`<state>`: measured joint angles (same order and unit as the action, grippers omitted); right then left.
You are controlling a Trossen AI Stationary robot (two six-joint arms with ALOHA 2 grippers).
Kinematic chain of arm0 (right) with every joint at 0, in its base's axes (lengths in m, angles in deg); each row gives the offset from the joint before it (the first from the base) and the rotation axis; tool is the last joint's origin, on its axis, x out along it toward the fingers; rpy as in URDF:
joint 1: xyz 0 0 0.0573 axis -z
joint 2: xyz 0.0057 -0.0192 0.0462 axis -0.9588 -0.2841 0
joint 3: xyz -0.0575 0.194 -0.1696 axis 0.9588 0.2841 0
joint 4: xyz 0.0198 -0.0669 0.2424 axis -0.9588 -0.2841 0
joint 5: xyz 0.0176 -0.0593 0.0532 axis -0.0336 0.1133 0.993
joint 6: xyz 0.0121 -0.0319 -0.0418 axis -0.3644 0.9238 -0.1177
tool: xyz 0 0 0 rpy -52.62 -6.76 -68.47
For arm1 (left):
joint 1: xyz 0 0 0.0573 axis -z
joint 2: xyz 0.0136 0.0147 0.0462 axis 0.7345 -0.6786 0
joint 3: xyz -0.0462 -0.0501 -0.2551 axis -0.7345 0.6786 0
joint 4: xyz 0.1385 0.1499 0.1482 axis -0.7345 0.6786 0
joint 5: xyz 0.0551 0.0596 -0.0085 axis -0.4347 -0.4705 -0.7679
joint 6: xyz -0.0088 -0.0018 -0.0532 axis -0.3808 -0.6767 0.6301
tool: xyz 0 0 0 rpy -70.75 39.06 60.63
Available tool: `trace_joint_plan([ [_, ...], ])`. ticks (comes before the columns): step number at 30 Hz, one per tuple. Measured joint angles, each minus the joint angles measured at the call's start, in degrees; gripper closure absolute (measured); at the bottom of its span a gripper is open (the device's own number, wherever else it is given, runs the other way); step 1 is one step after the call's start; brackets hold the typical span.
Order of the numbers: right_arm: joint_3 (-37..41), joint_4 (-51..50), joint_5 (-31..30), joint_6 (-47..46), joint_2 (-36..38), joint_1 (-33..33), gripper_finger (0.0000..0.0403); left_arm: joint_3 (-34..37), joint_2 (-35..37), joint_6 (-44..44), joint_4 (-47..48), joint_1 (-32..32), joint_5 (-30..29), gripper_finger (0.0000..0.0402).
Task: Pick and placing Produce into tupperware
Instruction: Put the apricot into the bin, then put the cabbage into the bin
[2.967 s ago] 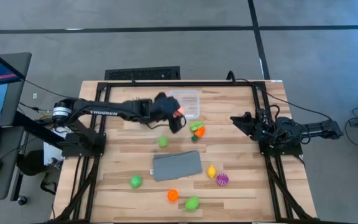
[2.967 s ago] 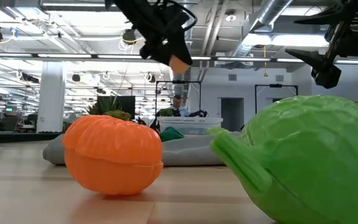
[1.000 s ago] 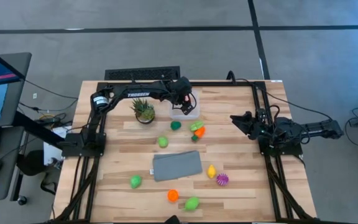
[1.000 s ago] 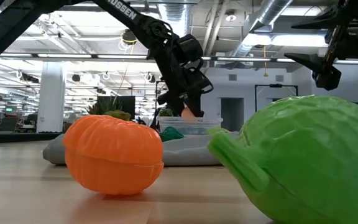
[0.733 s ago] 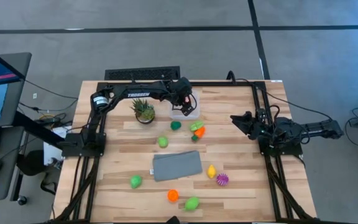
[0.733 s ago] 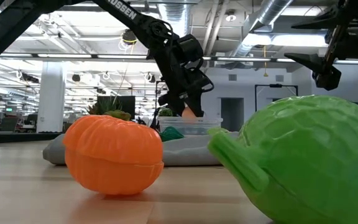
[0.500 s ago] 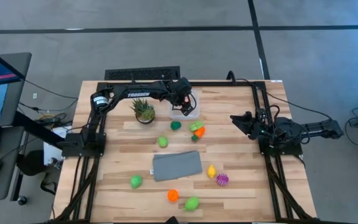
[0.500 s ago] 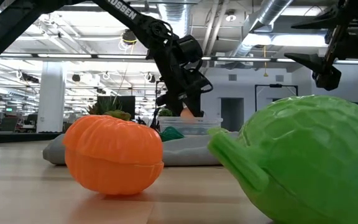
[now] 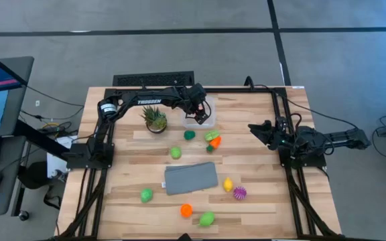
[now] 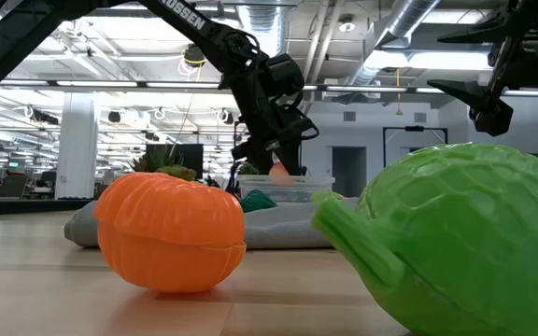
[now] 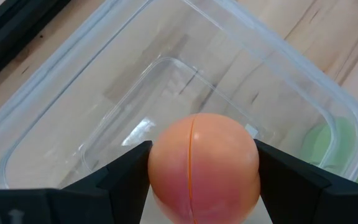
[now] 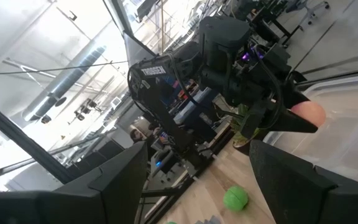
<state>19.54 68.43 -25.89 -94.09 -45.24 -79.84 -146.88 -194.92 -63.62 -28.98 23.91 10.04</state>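
Still left gripper [image 11: 202, 168], pink fruit [image 11: 202, 167] over tupperware [image 11: 61, 118].

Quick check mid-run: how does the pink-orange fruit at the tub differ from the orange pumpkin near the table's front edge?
The pink-orange fruit is smooth and round; the orange pumpkin is ribbed and squat. The fruit is pinched between the left gripper fingers above the open tupperware; the pumpkin rests on the table, untouched, near the front edge beside a green vegetable. Both show a seam and look like moulded plastic toys. The right gripper waits at the table's right side.
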Motion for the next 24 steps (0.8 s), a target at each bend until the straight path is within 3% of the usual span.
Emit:
trace_joint_plan([
  [15, 0.0, -1.5, 0.0, 0.0, 0.0, 0.0, 0.0097, 0.0, 0.0, -0.3, -1.3, -0.9, -0.1, 0.0150],
  [24, 0.0, -1.9, 0.0, 0.0, 0.0, 0.0, 0.0097, 0.0, 0.0, -1.0, -3.0, -0.9, -0.1, 0.0106],
])
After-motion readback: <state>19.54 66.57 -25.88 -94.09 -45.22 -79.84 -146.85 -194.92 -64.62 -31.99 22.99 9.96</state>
